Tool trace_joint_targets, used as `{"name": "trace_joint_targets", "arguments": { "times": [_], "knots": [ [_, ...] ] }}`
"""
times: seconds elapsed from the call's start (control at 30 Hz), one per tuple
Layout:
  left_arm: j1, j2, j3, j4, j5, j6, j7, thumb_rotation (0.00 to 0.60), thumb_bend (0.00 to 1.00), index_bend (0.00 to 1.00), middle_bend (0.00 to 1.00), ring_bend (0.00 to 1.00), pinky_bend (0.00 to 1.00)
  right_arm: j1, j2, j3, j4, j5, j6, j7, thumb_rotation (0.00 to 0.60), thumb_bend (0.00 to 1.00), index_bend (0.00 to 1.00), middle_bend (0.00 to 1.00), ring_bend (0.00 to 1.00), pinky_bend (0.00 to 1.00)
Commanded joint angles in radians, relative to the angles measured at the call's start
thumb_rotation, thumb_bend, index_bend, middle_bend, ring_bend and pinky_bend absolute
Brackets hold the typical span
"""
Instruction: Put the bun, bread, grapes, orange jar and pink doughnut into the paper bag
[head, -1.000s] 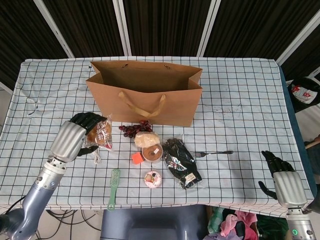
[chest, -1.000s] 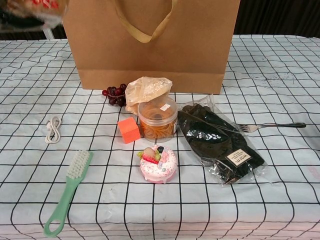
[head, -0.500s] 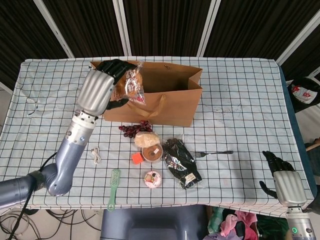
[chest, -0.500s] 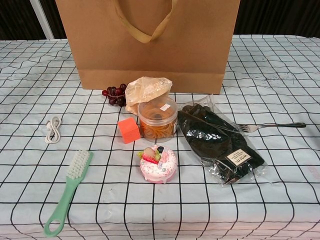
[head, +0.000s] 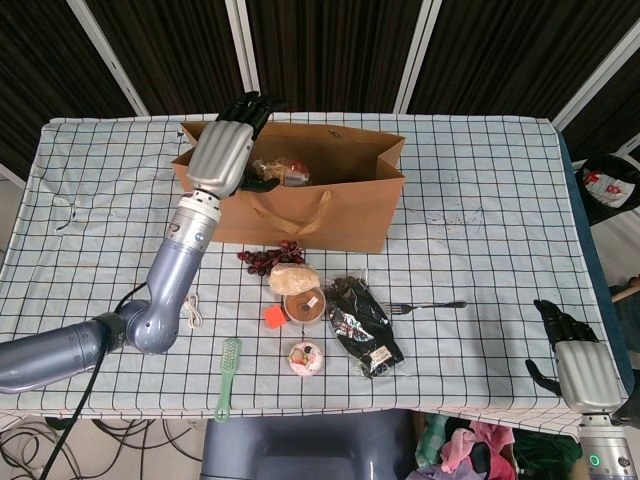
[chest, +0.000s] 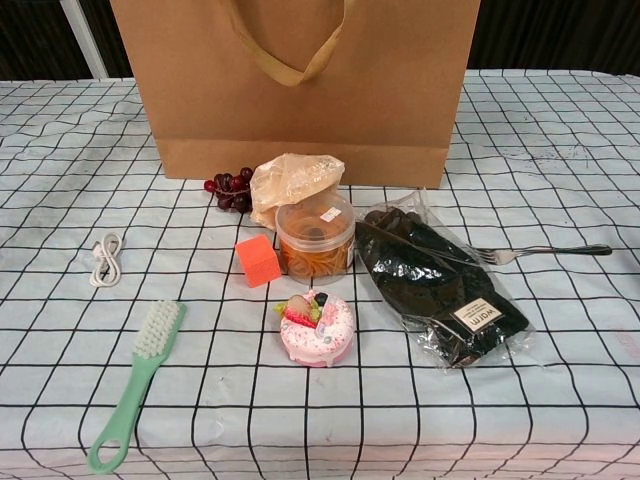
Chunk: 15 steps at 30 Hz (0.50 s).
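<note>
Now released, the wrapped bread (head: 285, 172) lies inside the paper bag (head: 300, 195), where half a second ago it was still clutched above the bag's rim and a second ago it was already held high over the desk (head: 480, 200) at the left. The left hand (head: 228, 150) hovers over the bag's left end with its fingers (head: 250, 103) spread and empty, reaching past the far rim; its thumb appears to sit close to the packet, though whether it touches cannot be told from the head view. The right hand (head: 575, 362) waits at the desk's near right corner, well apart from everything, fingers loosely apart and grasping nothing.

That drop looks to settle the first of five items. Four remain on the desk in front of the bag: the grapes (chest: 230, 188) just beside its base, the bun (chest: 293, 181) in its clear wrap leaning on the orange jar (chest: 314, 238), and the pink doughnut (chest: 317, 328) nearest the robot.

Left alone, and rightly so, are the orange cube (chest: 258, 260), the packaged black gloves (chest: 440, 285), the fork (chest: 540, 252), the green brush (chest: 135, 385) and the white cable (chest: 105, 258). The left hand must next clear the bag's mouth without snagging its handle (head: 290, 212) before reaching for the cluster below.
</note>
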Motion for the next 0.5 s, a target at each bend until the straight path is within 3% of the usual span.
{"name": "trace_joint_targets", "arguments": {
  "times": [0.03,0.17,0.3,0.37,0.5],
  "knots": [
    [-0.005,0.017,0.012,-0.025,-0.034,0.019,0.041,0.6,0.0,0.06,0.01,0.0,0.0,-0.002,0.001,0.001,-0.001,-0.001,0.004,0.002,0.6,0.21,0.08,0.11,0.19,0.25],
    [0.011,0.043,0.007,-0.073,-0.015,0.059,0.036,0.6,0.0,0.06,0.02,0.0,0.0,-0.004,0.002,0.001,-0.004,-0.009,0.014,0.005,0.6,0.21,0.08,0.11,0.19,0.25],
    [0.106,0.151,-0.016,-0.253,0.066,0.154,-0.03,0.6,0.0,0.07,0.07,0.0,0.03,-0.01,0.009,0.002,-0.005,-0.012,0.027,0.011,0.6,0.21,0.08,0.11,0.19,0.25],
    [0.178,0.222,0.007,-0.343,0.133,0.206,-0.038,0.6,0.0,0.07,0.09,0.0,0.06,-0.014,0.013,0.004,-0.006,-0.01,0.035,0.017,0.6,0.21,0.08,0.11,0.19,0.25],
    [0.366,0.342,0.111,-0.453,0.331,0.376,-0.044,0.6,0.0,0.08,0.1,0.02,0.09,-0.021,0.019,0.012,-0.008,-0.003,0.051,0.022,0.6,0.21,0.08,0.11,0.19,0.25]
  ]
}}
